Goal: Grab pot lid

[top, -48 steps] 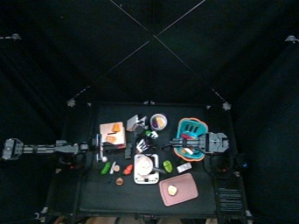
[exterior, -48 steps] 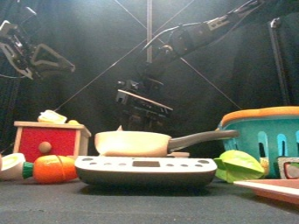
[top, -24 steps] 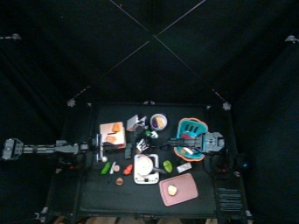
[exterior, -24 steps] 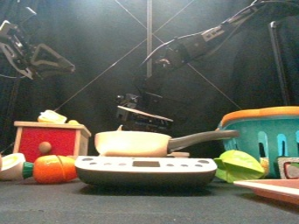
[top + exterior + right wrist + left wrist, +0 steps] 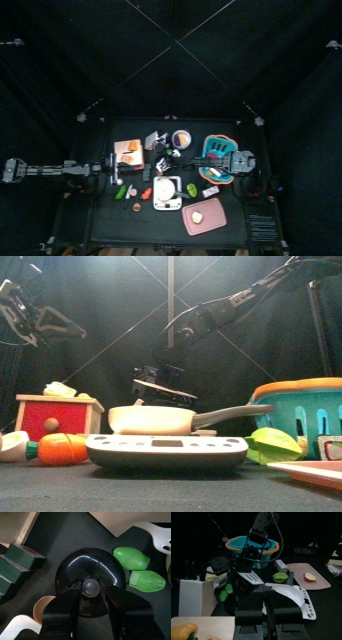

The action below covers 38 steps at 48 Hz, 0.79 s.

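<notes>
The black pot lid [image 5: 89,574] is round with a knob in its middle. My right gripper [image 5: 91,594] is closing on that knob and the lid rests on the table, near its middle. In the front view the lid [image 5: 162,385] is hidden behind the white pan [image 5: 150,418]. From above, the right gripper [image 5: 170,154] has reached across to the centre. My left gripper [image 5: 264,609] is over the table's left side with its jaws close together and holds nothing.
The white pan sits on a cooker [image 5: 167,450]. A teal basket [image 5: 305,406], a green fruit [image 5: 274,443] and a pink tray [image 5: 203,215] stand on the right. A red box [image 5: 58,414] and a carrot [image 5: 60,449] are at the left. Green vegetables [image 5: 131,557] lie beside the lid.
The right arm has come down and its gripper is now a little lower in the front view. The left arm has not moved.
</notes>
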Available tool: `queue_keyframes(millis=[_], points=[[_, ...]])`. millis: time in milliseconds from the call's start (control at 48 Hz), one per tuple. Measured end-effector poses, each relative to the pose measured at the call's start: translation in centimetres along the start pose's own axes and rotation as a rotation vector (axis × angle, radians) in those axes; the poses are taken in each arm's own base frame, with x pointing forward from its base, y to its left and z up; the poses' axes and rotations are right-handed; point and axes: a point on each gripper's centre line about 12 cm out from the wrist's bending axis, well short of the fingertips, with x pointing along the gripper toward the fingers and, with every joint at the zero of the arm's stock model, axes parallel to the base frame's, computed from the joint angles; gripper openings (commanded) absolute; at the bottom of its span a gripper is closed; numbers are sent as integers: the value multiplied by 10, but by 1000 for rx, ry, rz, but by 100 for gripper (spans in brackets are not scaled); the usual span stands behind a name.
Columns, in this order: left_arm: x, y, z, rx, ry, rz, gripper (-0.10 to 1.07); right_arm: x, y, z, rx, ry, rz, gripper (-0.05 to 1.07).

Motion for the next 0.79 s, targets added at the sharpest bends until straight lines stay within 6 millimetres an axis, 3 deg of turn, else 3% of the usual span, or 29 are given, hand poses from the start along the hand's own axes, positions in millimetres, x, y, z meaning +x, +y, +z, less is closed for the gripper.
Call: queue_keyframes(millis=[792], points=[[0, 0, 1, 0, -2, 2, 36, -3, 2, 3, 2, 2, -10, 66]])
